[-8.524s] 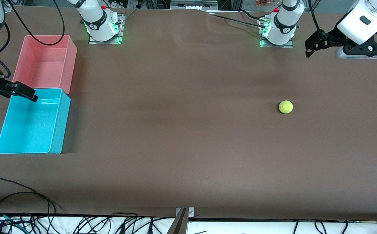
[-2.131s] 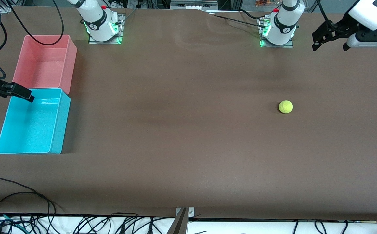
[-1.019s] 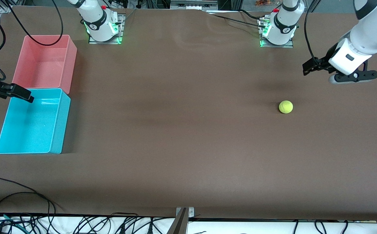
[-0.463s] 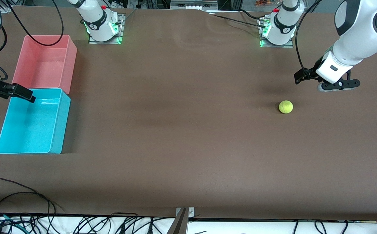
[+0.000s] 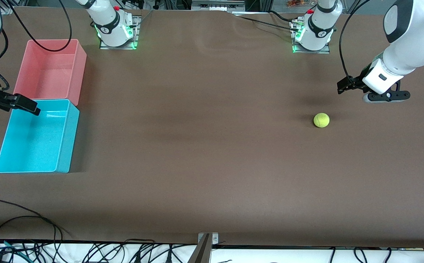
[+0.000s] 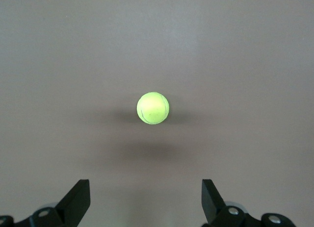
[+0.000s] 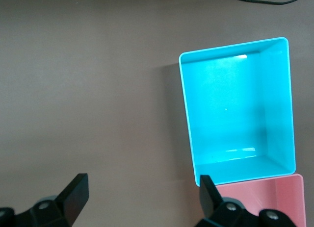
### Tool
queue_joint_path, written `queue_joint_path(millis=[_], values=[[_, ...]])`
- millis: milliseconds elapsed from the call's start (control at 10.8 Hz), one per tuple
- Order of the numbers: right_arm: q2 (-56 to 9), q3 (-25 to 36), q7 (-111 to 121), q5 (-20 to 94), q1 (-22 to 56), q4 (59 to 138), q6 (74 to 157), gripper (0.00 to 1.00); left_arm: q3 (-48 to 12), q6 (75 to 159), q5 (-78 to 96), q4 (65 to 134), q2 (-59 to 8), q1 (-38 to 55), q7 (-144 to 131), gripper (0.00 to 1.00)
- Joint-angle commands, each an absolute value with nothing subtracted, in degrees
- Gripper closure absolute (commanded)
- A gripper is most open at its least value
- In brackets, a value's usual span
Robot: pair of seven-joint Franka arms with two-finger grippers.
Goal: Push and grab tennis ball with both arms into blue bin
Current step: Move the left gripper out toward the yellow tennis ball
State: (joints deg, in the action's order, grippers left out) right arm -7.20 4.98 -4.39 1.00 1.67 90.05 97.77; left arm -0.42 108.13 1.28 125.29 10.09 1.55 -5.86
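Tennis ball lies centre-right; left gripper, spread wide and empty, should descend centred. Right gripper, open, empty, waits over blue bin.

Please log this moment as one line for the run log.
left gripper open over table near ball | right gripper open by blue bin | bin empty

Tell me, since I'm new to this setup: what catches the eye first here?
The tennis ball sits alone on the brown table toward the left arm's end, with the left gripper open above the table near it. At the right arm's end, the blue bin sits beside a pink bin, the open right gripper over the blue bin's edge.
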Motion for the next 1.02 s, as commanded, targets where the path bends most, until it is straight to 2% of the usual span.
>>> queue_joint_path(millis=[0, 185, 278, 371, 463, 556, 649, 927], values=[[-6.9, 4.9, -3.9, 2.0, 1.5, 90.3, 97.5, 0.0, -0.6, 115.5, 1.6, 132.3, 11.8, 0.1, -4.2, 0.0], [-6.9, 4.9, -3.8, 2.0, 1.5, 90.2, 97.5, 0.0, -0.6, 116.7, 1.5, 134.6, 12.0, 0.1, -4.1, 0.01], [-6.9, 4.9, -3.8, 2.0, 1.5, 90.3, 97.5, 0.0, -0.6, 116.7, 0.8, 134.8, 12.0, 0.2, -4.0, 0.08], [-6.9, 4.9, -3.8, 1.9, 1.5, 90.2, 97.5, 0.0, -0.6, 116.7, 0.6, 134.8, 12.1, 0.4, -3.4, 0.23], [-6.9, 4.9, -3.8, 1.9, 1.5, 90.2, 97.5, 0.0, -0.6, 116.7, 0.4, 135.3, 12.0, 0.6, 1.3, 0.46], [-6.9, 4.9, -3.8, 2.0, 1.5, 90.2, 97.6, 0.0, -0.6, 116.7, 0.2, 136.0, 12.0, 0.4, 9.3, 0.77], [-6.9, 4.9, -3.8, 2.0, 1.5, 90.2, 97.6, 0.0, -0.6, 117.0, 0.3, 136.8, 12.0, 0.2, 17.4, 1.0], [-6.9, 4.9, -3.6, 2.0, 1.5, 90.2, 97.6, 0.0, -0.4, 118.5, 0.2, 138.8, 12.0, 0.0, 32.5, 1.0]])
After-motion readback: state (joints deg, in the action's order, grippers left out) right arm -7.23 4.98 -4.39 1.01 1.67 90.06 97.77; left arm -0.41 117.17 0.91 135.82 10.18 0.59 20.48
